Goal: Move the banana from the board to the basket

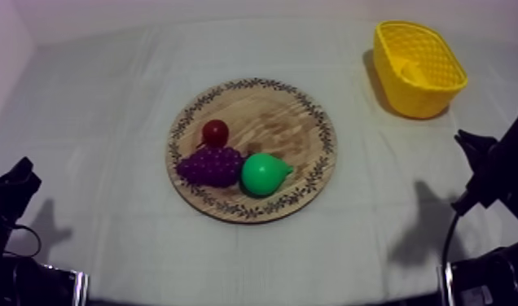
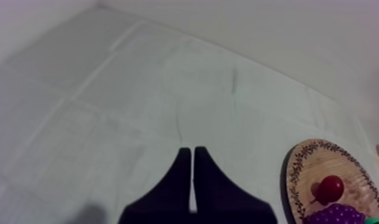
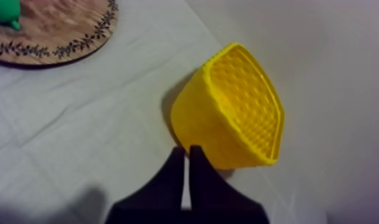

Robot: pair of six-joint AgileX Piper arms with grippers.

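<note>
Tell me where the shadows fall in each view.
Top view: the basket throws a shadow toward the board, and arm shadows darken the cloth at both lower sides. Right wrist view: shadow hugs the basket's board-side wall. Left wrist view: the small red fruit shades the board faintly.

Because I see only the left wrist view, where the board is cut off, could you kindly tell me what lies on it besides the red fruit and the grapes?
Observer: A green pear, right beside the grapes on the wooden board.
Operator: Where is the yellow basket, please?
Observer: The yellow basket stands far right on the table; a yellowish shape inside may be the banana.
Operator: And my right hand?
Observer: The right hand is shut on nothing, close to the basket's outer wall.
</note>
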